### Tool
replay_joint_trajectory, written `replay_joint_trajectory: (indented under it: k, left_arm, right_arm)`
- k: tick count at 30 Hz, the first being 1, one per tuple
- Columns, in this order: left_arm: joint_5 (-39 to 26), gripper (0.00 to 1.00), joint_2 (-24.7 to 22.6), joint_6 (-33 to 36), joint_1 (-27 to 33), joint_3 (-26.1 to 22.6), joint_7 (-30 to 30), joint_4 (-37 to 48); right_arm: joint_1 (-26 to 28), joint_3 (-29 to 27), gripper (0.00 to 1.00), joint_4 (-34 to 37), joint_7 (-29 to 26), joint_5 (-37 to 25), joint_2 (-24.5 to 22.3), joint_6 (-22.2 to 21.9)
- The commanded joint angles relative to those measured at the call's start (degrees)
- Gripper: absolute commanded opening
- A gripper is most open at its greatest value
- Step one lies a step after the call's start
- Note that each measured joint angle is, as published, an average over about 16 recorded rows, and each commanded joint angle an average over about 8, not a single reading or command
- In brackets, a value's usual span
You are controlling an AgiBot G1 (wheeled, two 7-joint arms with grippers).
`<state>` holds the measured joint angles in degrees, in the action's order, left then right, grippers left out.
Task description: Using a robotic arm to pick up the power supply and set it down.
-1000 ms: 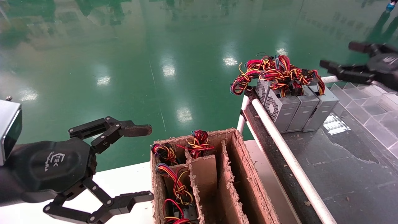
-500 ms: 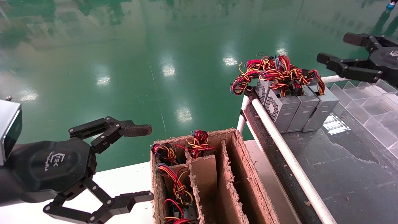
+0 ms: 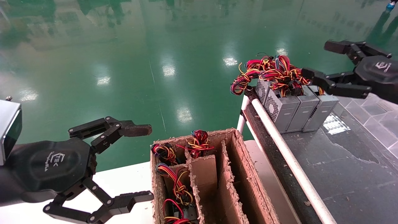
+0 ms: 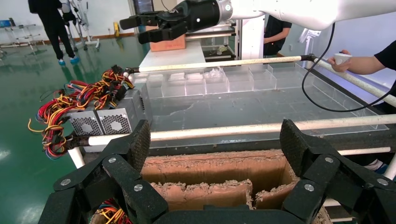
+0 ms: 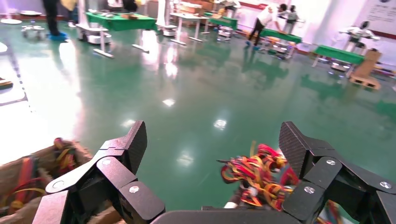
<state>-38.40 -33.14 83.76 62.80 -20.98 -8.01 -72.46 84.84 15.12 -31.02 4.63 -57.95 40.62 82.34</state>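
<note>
At least four grey power supplies stand side by side at the far corner of the dark table, under a tangle of red, yellow and black wires. My right gripper hovers open just right of and above that tangle, with nothing between its fingers. The right wrist view shows the wires below the open right gripper. My left gripper stays open at the lower left, beside the cardboard carton. From the left wrist the power supplies and the right gripper show beyond the open left gripper.
The carton has dividers, and wire bundles stick out of its left compartments. A white pipe rail edges the dark table. Clear plastic divider trays lie at the far right. Green floor lies beyond. A person stands near the table.
My right gripper has moved left and a little higher, closing in on the wire tangle over the power supplies. The left arm has not moved.
</note>
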Motion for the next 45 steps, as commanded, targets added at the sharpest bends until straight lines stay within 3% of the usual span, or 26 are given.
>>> replay_joint_trajectory:
  k: [1,32,45]
  left_arm:
    - [0.0,1.00,0.0,0.0,0.0,0.0,0.0,0.0]
    - [0.0,1.00,0.0,0.0,0.0,0.0,0.0,0.0]
    - [0.0,1.00,0.0,0.0,0.0,0.0,0.0,0.0]
  right_arm:
    - [-1.3,0.1,1.00,-2.5,-0.9,0.9,-0.3,0.2]
    - [-22.6,0.9,1.00,-41.4,-14.9,15.6,-5.4,3.3]
    - [-24.0,0.9,1.00,-43.8,-15.6,16.8,-5.8,3.5]
